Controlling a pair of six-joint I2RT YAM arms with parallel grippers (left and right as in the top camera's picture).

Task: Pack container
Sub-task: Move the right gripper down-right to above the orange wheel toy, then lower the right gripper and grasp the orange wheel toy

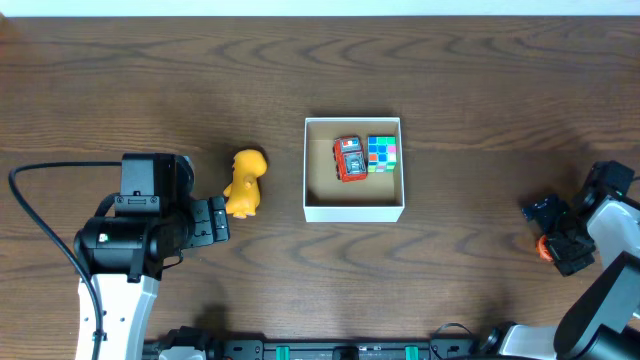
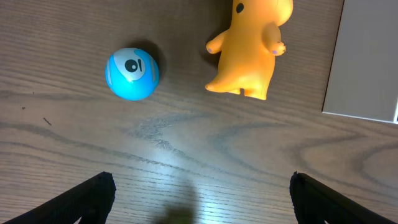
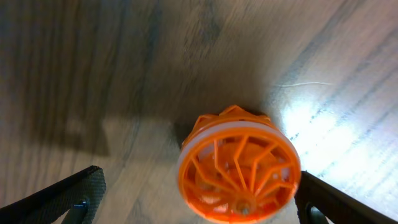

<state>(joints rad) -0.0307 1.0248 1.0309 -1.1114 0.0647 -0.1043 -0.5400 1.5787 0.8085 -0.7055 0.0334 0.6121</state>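
The container [image 1: 353, 211] is a square white box with a brown inside at the table's middle. A red toy car [image 1: 349, 158] and a colourful cube [image 1: 382, 153] lie in it. A yellow toy figure [image 1: 245, 183] lies just left of it. In the left wrist view the figure [image 2: 249, 50] lies beside the container's white wall [image 2: 367, 62], with a blue ball [image 2: 132, 73] to its left. My left gripper [image 2: 202, 186] is open and empty, short of both toys. My right gripper [image 3: 199, 186] is open around an orange wheel-like toy [image 3: 239, 168], which lies against its right finger.
My left arm [image 1: 135, 235] stands at the front left and hides the blue ball in the overhead view. My right arm [image 1: 600, 230] is at the far right edge, with the orange toy [image 1: 543, 247] at its tip. The dark wooden table [image 1: 470, 70] carries everything.
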